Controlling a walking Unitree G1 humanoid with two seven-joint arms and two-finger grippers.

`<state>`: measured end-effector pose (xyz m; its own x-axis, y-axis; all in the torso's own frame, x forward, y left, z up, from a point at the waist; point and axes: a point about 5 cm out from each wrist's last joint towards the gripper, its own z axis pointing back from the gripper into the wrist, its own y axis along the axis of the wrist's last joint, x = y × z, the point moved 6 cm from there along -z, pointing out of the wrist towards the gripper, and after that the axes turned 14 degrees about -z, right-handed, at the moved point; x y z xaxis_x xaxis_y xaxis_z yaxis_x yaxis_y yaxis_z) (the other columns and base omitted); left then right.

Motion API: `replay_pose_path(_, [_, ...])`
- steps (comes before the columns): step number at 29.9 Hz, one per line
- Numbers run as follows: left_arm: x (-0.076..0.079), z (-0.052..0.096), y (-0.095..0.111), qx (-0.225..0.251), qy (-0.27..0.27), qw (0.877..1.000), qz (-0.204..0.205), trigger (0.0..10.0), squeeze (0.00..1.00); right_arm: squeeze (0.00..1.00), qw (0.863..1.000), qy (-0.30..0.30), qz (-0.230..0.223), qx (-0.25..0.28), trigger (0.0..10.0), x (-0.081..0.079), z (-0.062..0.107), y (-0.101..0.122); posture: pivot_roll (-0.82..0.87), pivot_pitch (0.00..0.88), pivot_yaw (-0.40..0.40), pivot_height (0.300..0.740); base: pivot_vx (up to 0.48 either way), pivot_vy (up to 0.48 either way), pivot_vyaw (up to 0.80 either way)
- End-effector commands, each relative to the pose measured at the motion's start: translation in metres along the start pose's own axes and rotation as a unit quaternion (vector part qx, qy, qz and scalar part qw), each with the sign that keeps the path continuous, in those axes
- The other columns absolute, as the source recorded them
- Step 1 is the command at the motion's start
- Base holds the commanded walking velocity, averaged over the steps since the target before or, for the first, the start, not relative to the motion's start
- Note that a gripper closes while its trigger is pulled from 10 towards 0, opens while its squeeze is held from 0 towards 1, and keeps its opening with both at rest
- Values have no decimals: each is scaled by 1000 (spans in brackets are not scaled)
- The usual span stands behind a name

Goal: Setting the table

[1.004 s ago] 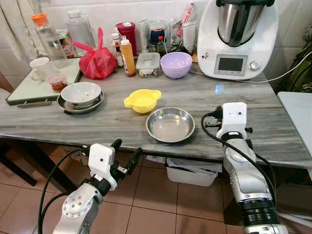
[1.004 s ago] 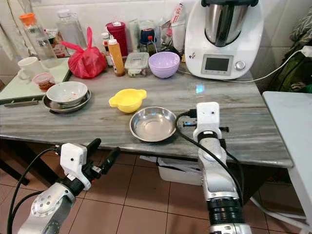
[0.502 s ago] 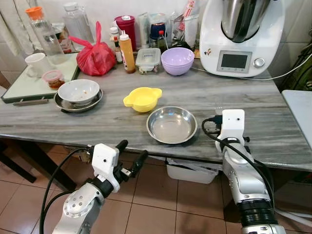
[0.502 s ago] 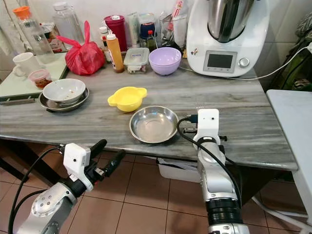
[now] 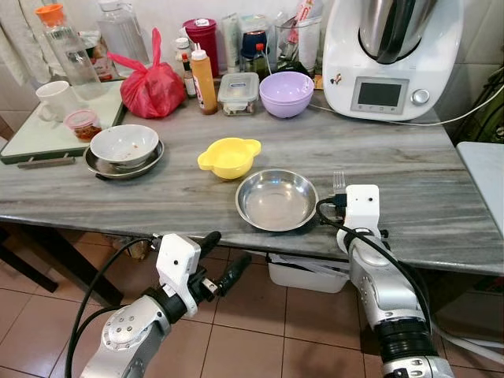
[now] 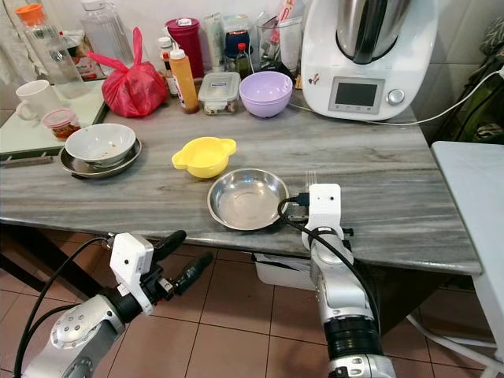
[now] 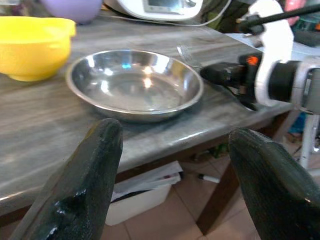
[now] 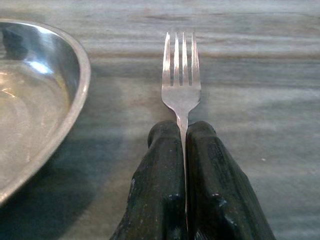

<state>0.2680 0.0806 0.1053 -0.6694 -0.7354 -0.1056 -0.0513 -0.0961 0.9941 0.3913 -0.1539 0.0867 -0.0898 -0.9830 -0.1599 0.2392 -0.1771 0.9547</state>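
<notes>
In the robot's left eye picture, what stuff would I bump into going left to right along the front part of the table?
White bowl in its metal dish → yellow bowl → shiny steel plate → fork, held in the right end effector.

Two spread black fingers (image 7: 85, 190) of the left gripper (image 7: 175, 185) frame a shallow round steel dish (image 7: 135, 84) near the grey stone table's edge (image 7: 45, 130); a yellow plastic bowl (image 7: 32, 46) sits beside it, the right arm's white wrist (image 7: 272, 65) opposite
</notes>
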Motion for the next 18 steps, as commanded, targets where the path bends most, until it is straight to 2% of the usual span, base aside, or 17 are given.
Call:
replay_pose_path(1, [0, -1, 8, 9, -12, 1000, -13, 10000, 0, 0, 1000, 13, -2, -10, 10000, -8, -2, -5, -114, 90, 75, 740, 0, 0, 0])
replay_pose_path(5, [2, -1, 9, 12, -17, 1000, -10, 10000, 0, 0, 1000, 24, -7, -19, 10000, -13, -5, -8, -117, 87, 77, 740, 0, 0, 0])
replay_pose_path(18, [2, -4, 10, 11, -15, 1000, -16, 10000, 0, 0, 999, 24, 0, -42, 10000, -13, -10, -14, -114, 73, 67, 740, 0, 0, 0])
